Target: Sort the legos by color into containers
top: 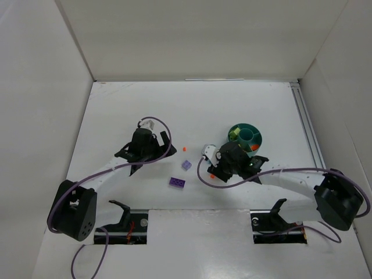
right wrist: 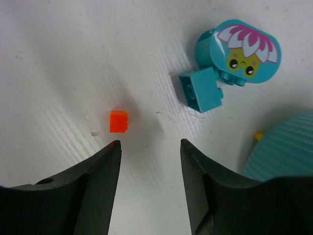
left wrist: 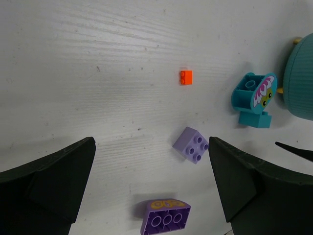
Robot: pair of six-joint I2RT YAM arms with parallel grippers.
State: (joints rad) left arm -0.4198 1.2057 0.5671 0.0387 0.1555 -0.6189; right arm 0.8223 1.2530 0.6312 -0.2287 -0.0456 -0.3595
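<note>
Right wrist: our right gripper hovers, jaws spread and empty, orange brick just ahead at eleven o'clock, bowl at four. We judge it's pickup: next we centre, descend, pinch.

Teal bowl runs off my left wrist cam's right edge, and the purple brick gets clipped at the bottom too.

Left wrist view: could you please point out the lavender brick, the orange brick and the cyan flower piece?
lavender brick [left wrist: 191,144], left wrist view, studded top face.
orange brick [left wrist: 185,77], left wrist view, middle of its top.
cyan flower piece [left wrist: 263,92], left wrist view, printed flower face.
</note>
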